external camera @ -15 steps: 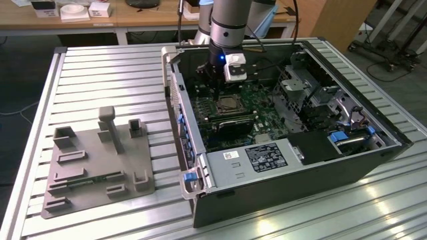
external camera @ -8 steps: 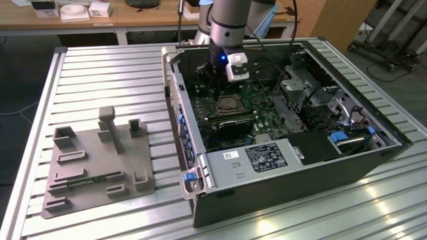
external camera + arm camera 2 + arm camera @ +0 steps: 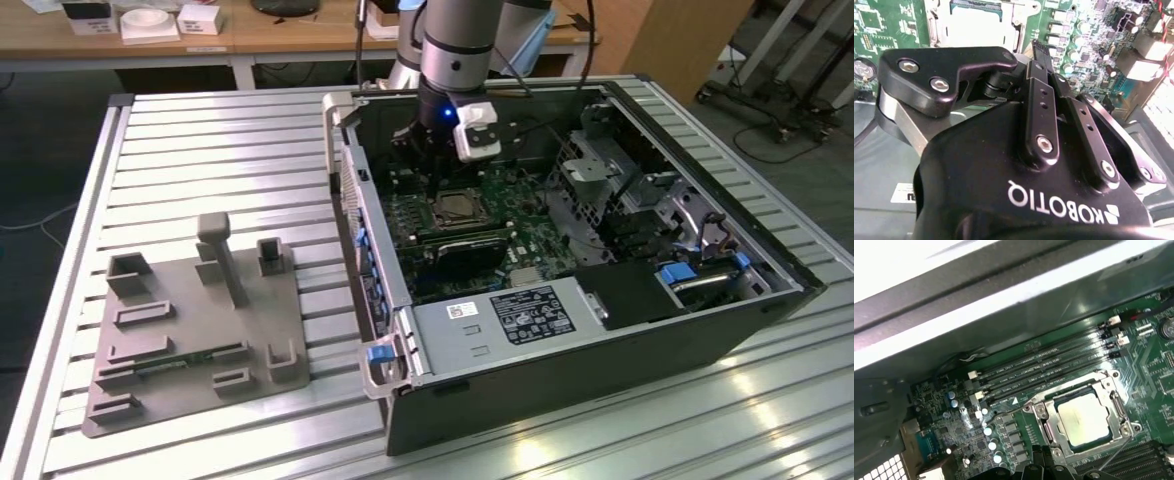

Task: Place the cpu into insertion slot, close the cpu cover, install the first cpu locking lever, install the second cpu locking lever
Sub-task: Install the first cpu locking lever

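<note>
Several memory slots (image 3: pixel 1054 367) beside the cpu (image 3: pixel 1084 418)

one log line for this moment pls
gripper shut, holding nothing, beside insertion slot | cpu seated in slot | cpu cover down around cpu

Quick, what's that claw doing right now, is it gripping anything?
Gripper: jaws look closed, holding nothing, close to the cpu.
</note>
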`<act>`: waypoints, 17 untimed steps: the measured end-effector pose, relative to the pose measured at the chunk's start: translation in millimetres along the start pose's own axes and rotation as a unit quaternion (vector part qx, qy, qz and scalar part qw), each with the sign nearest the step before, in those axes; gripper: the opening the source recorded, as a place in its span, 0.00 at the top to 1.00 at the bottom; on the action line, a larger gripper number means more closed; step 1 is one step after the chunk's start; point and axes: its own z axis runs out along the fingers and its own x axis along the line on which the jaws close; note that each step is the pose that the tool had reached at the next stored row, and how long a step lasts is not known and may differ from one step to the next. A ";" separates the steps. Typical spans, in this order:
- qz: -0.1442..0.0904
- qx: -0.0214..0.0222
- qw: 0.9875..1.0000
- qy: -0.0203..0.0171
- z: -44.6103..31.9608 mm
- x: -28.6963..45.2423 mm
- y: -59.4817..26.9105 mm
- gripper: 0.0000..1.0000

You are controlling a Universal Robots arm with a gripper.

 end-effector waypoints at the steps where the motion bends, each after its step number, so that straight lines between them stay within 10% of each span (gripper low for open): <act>1: -0.003 -0.004 1.000 0.002 0.0 0.0 0.0 0.90; 10: -0.035 -0.010 0.999 0.005 0.0 1.1 -0.5 0.90; 17: -0.097 -0.009 0.995 0.006 0.5 1.1 -0.5 0.90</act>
